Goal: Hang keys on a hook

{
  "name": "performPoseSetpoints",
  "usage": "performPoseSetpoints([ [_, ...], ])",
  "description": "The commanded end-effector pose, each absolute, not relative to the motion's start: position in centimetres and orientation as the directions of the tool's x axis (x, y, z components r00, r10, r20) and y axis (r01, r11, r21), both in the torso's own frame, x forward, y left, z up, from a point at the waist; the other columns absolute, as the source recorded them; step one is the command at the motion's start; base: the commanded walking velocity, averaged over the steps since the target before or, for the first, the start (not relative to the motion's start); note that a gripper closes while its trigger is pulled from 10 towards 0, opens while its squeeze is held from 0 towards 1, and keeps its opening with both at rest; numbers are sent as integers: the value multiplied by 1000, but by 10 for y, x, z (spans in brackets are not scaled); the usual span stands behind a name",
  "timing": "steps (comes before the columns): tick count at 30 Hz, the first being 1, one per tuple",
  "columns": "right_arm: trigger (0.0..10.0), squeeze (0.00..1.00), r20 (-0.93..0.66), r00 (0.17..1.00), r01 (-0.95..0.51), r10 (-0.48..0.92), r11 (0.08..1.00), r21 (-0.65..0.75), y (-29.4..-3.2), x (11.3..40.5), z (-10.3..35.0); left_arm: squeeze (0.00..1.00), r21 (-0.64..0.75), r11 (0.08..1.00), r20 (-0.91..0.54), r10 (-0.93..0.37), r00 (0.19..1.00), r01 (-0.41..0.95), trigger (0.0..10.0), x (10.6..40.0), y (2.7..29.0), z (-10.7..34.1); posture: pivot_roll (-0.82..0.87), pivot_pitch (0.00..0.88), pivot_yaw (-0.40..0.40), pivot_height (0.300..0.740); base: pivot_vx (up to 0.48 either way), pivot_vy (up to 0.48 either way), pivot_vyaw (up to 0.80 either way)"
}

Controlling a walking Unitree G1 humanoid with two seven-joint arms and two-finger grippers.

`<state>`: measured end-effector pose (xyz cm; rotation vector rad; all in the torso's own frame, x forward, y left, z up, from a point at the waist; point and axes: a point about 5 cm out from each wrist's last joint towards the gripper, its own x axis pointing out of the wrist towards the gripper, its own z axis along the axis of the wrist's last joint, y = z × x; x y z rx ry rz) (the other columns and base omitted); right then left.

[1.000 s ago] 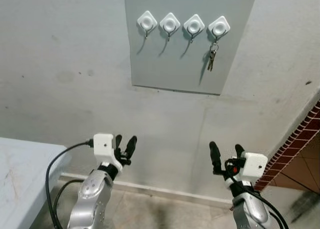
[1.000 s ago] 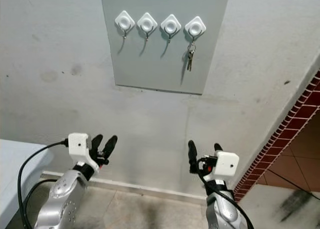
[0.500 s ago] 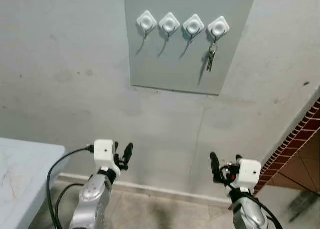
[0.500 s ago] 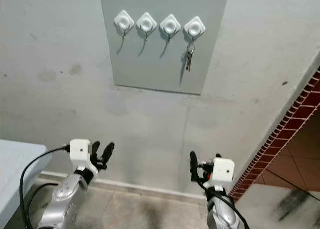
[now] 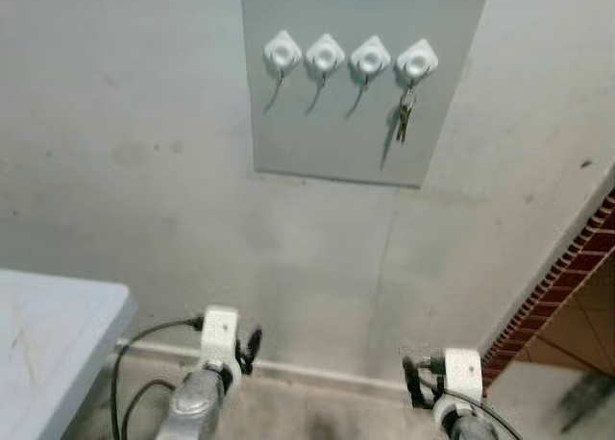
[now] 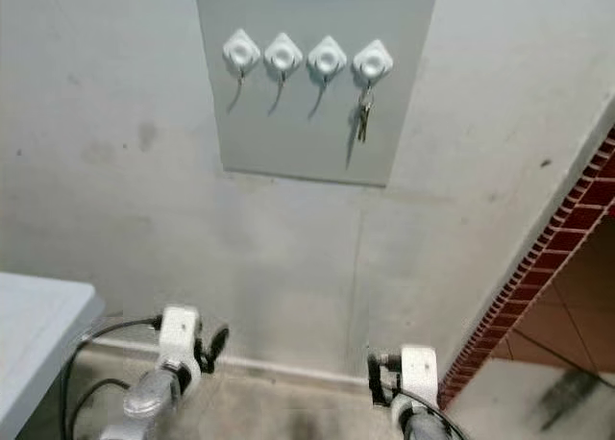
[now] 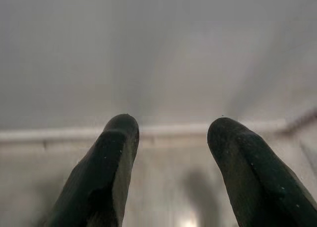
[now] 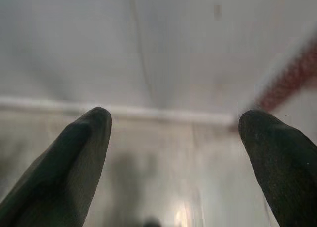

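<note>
Since the earlier frames both arms have dropped toward the bottom edge of the head views, and the view has pulled slightly back from the wall. The left gripper and the right gripper now sit low, near the skirting, well apart from the board above.

The small bunch of metal keys hangs from the rightmost of four white diamond-shaped plastic hooks, mounted in a row on a grey rectangular panel fixed to the pale plaster wall. The other three hooks are bare. I judge the task complete.

In the wrist views the left fingers stand parted with nothing between them; the right fingers are spread wider, also empty.

A pale table edge lies at the near left; red brickwork runs at the right.

Risks from here: the left arm's trailing black cable could snag the table corner if the robot turns. The keys hang on a shallow hook, so any renewed contact could dislodge them.
</note>
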<state>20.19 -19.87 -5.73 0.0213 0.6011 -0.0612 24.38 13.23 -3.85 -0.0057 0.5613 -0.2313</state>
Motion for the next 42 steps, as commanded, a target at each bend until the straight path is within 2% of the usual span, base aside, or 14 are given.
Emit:
performPoseSetpoints([
  [1,10000,0,-581,812,46,-53,999,-27,-200,202,-58,0,-62,974,-536,-217,816,218,10000,242,134,-41,-33,0,1,740,0,0,0],
  [5,10000,0,-600,798,27,-48,999,-44,-199,197,-62,0,-67,973,-567,-221,793,223,10000,235,135,-47,-33,0,1,740,0,0,0],
  [9,10000,0,-653,756,12,-38,999,-44,-196,180,-74,0,-60,969,-627,-223,746,239,10000,219,137,-60,-32,0,5,740,0,0,0],
  [15,10000,0,-649,760,23,-41,999,-35,-194,179,-75,0,-81,968,-585,-239,775,237,10000,227,135,-54,-36,0,9,740,0,0,0],
  [25,10000,0,-635,772,0,-26,999,-41,-192,185,-72,0,-84,963,-583,-255,771,255,10000,229,129,-53,-41,0,-2,740,0,0,0],
  [29,10000,0,-712,702,1,-38,999,-52,-198,165,-83,0,-55,964,-655,-231,720,260,10000,214,133,-64,-34,0,-11,740,0,0,0],
  [33,10000,0,-737,674,2,-45,998,-60,-201,157,-87,0,-57,965,-669,-227,707,256,10000,209,134,-67,-30,0,-13,740,0,0,0],
  [37,10000,0,-786,616,0,-50,998,-64,-204,136,-95,0,-58,973,-714,-196,673,222,10000,195,141,-76,-27,0,-14,740,0,0,0],
  [42,10000,0,-797,602,7,-47,999,-54,-203,132,-97,0,-56,976,-731,-185,657,212,10000,189,145,-80,-27,0,-12,740,0,0,0],
])
